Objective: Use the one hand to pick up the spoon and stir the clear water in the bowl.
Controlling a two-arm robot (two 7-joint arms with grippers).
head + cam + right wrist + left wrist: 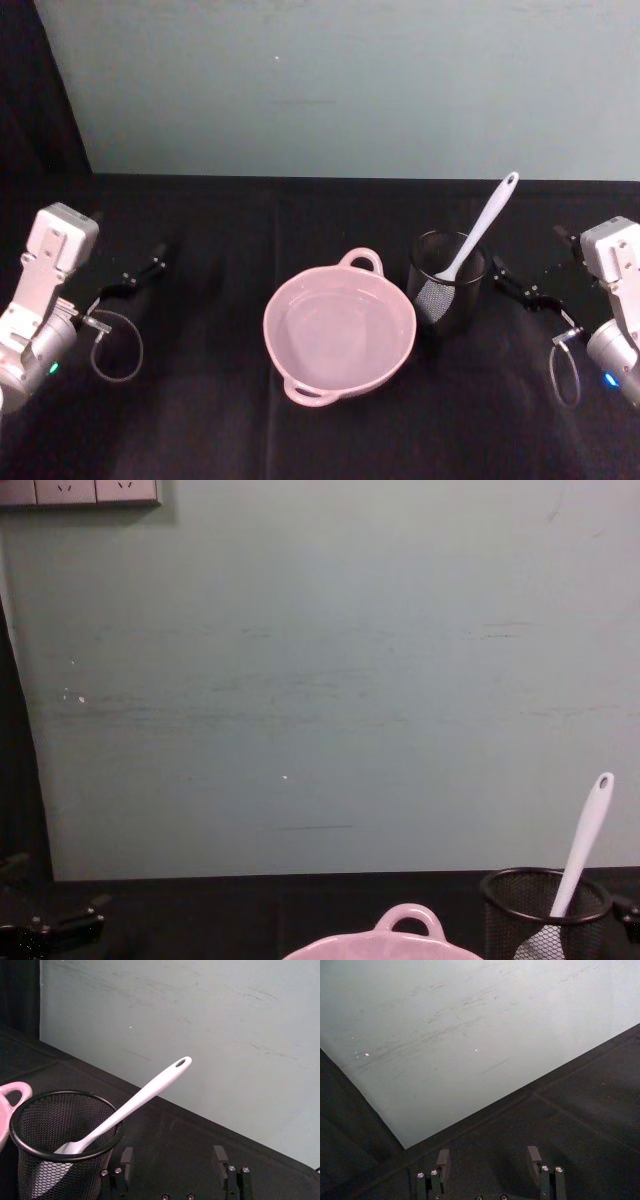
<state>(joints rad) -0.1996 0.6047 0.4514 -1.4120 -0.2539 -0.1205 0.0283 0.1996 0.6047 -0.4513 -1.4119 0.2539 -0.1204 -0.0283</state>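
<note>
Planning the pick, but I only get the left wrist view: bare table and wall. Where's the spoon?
Observer: The spoon leans in the black mesh cup, handle up.
Operator: And the bowl?
Observer: The pink bowl sits right beside that cup, on its left.
Operator: Which gripper is closer?
Observer: The right gripper, open, just right of the cup; the left gripper is beyond the bowl, far left.

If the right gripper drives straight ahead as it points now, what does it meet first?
Probably the spoon: its handle leans across the line of the open right gripper, with the mesh cup beside that path. Depth is unclear; it might pass under the handle.
</note>
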